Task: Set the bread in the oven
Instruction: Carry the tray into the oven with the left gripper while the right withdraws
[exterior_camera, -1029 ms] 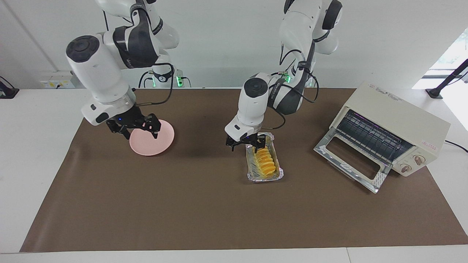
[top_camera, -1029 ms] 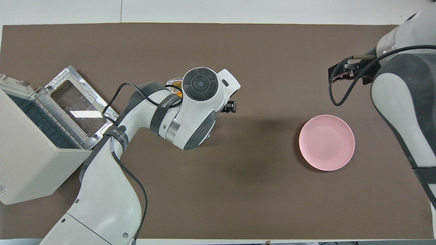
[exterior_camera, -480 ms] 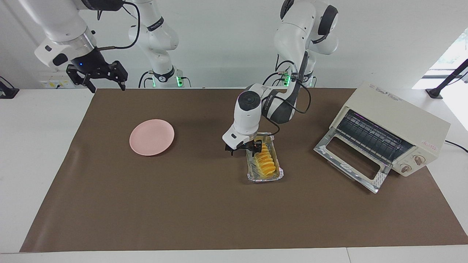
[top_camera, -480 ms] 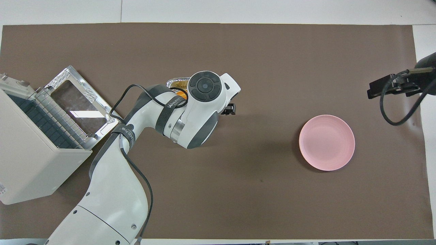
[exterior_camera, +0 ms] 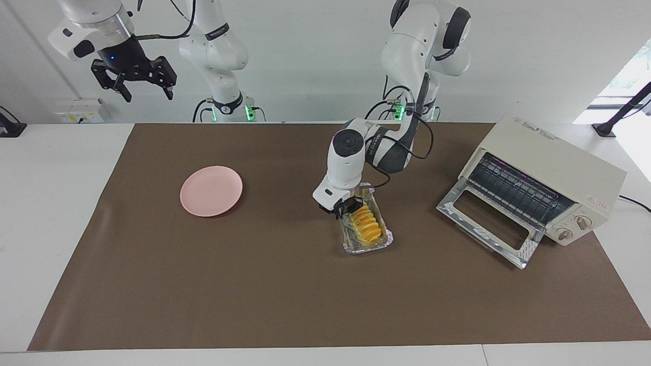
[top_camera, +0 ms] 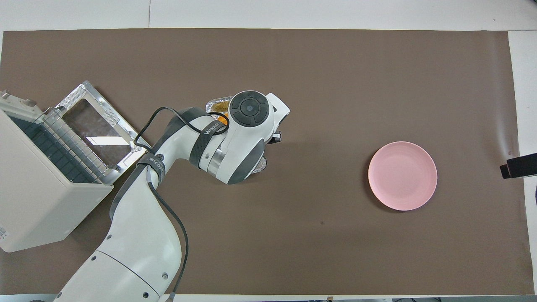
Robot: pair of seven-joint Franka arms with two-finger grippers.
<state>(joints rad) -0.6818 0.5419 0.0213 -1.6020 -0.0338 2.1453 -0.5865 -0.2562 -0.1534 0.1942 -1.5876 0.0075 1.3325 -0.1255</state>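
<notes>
Nearest the robots on my screens, the right gripper point(exterior_camera: 133, 84) hangs high in the air at the right arm's end of the table, its 2 fingers spread and nothing between them; that arm is still drawing back. Farther out, I see the pink plate point(exterior_camera: 211, 190) lying flat on the brown mat point(exterior_camera: 254, 284), toward the right arm's end, with nothing on it. About level with it at the left arm's end sits the oven point(exterior_camera: 546, 178), its glass door point(exterior_camera: 491, 223) dropped fully down and the wire rack point(exterior_camera: 519, 190) showing inside. Between plate and oven, the left gripper point(exterior_camera: 346, 209) is down at the foil tray point(exterior_camera: 356, 247), clenched at the tray's end nearest the robots; I read it as pinching that end of the tray, though I cannot tell whether it grips the rim or the loaf. The bread point(exterior_camera: 366, 227) lies inside the tray, lengthwise, not in the oven yet.
</notes>
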